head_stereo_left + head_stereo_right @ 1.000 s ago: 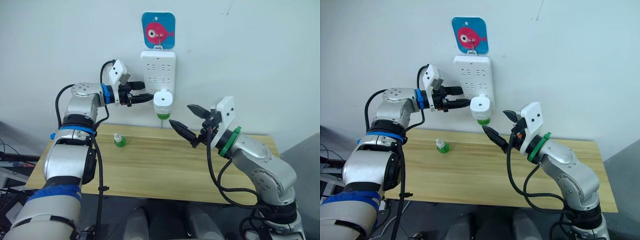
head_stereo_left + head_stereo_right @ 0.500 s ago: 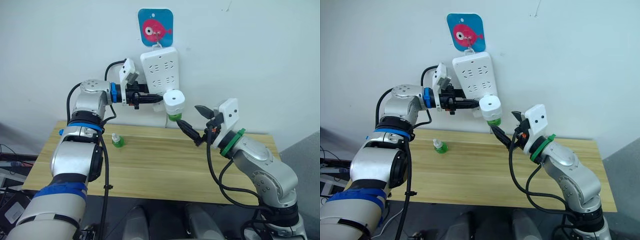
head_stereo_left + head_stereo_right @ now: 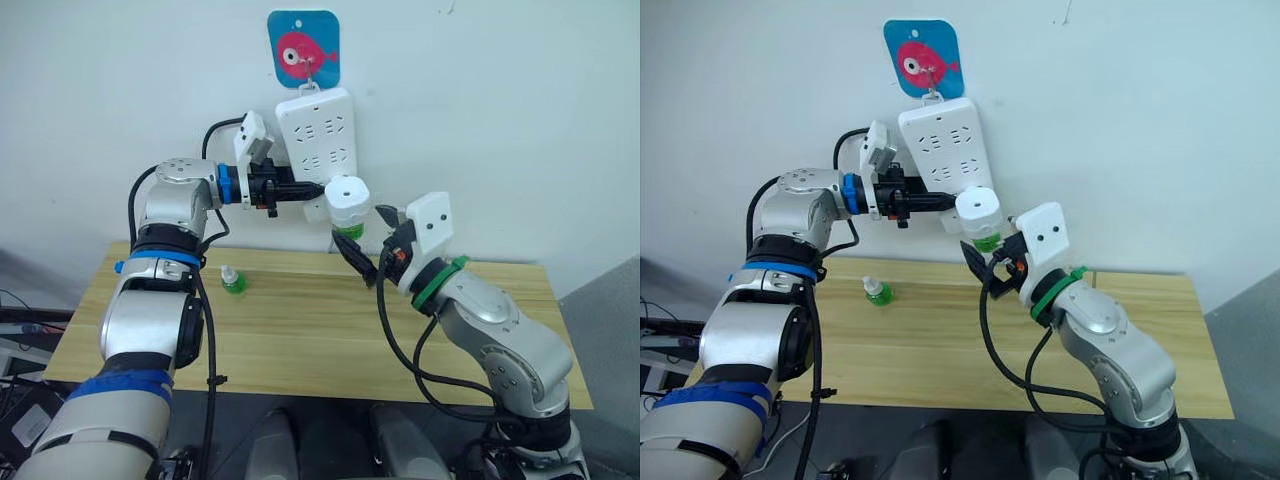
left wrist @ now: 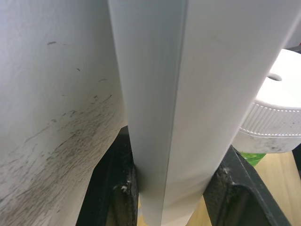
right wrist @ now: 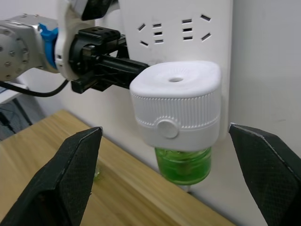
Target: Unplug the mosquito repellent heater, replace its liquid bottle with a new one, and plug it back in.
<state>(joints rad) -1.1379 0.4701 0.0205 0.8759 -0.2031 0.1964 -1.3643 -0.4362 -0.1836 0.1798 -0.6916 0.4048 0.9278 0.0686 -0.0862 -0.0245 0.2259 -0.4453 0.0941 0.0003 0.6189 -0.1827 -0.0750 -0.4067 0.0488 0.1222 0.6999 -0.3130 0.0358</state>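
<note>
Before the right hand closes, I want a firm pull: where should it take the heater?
Grip the heater by its ribbed white sides, from the front, away from the power strip. The green bottle below is narrower and may just unscrew.

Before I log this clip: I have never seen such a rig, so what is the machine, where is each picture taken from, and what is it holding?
This is a humanoid robot with two arms, each ending in a gripper of two black fingers. Two pictures come from the stereo camera on its head, looking down over the arms. The other two come from a camera on each wrist, looking along that gripper's fingers.

On the wall, a white power strip hangs under a fish picture. The mosquito repellent heater, with a green bottle beneath it, is plugged into the strip.

The left gripper clamps the strip's edge. The right gripper is open, its fingers either side of the heater, not touching it.

On the wooden table stands a small spare bottle.
</note>
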